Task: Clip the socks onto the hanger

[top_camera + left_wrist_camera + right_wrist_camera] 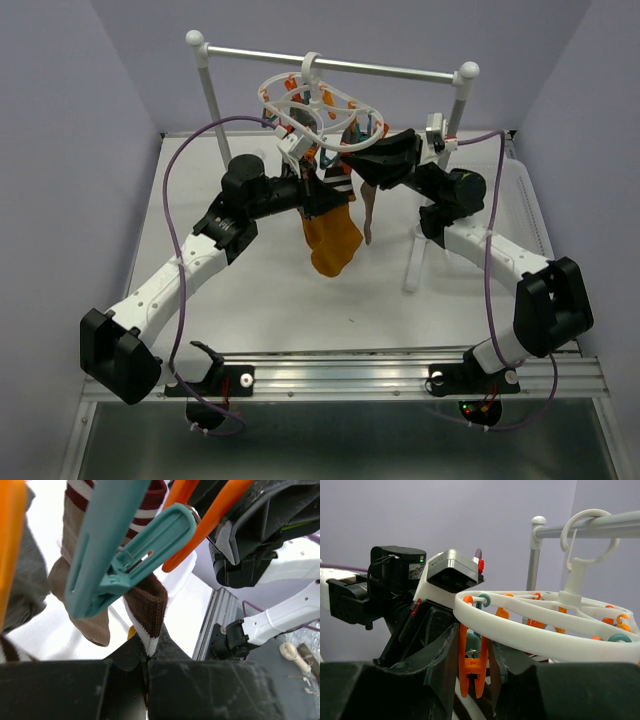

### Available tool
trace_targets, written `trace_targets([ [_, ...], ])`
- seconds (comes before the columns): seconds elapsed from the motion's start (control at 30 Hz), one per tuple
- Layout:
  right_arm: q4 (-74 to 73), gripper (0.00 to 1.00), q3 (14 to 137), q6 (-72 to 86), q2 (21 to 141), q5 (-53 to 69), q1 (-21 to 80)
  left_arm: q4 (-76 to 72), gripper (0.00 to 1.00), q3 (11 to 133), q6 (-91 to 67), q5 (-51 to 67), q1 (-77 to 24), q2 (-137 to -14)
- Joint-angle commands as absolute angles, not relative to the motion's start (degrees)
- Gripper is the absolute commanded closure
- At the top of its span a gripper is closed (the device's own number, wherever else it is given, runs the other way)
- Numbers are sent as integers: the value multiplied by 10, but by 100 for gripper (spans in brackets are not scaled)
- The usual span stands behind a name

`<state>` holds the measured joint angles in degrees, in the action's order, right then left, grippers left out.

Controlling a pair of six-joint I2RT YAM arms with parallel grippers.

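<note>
Brown sock (146,602) in left tool (147,667); right tool (472,647) flanks orange clip (470,675).

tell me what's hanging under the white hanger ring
A mustard-orange sock and a thin tan sock hang below the hanger. The left arm and right arm cover their tops and where they attach.

The white table (250,290) carries the white rack (400,68) (one foot stands right of centre).
</note>
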<state>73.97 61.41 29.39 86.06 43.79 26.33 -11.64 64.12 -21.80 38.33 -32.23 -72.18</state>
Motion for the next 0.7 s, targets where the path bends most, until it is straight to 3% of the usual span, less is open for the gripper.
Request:
trace_targets([
  [0.0, 857, 99, 627, 323, 867, 475, 269, -170, 100, 628, -264, 369, -326, -691],
  [0.67, 945, 99, 660, 394, 908, 528, 269, -149, 100, 614, -252, 390, -330, -691],
])
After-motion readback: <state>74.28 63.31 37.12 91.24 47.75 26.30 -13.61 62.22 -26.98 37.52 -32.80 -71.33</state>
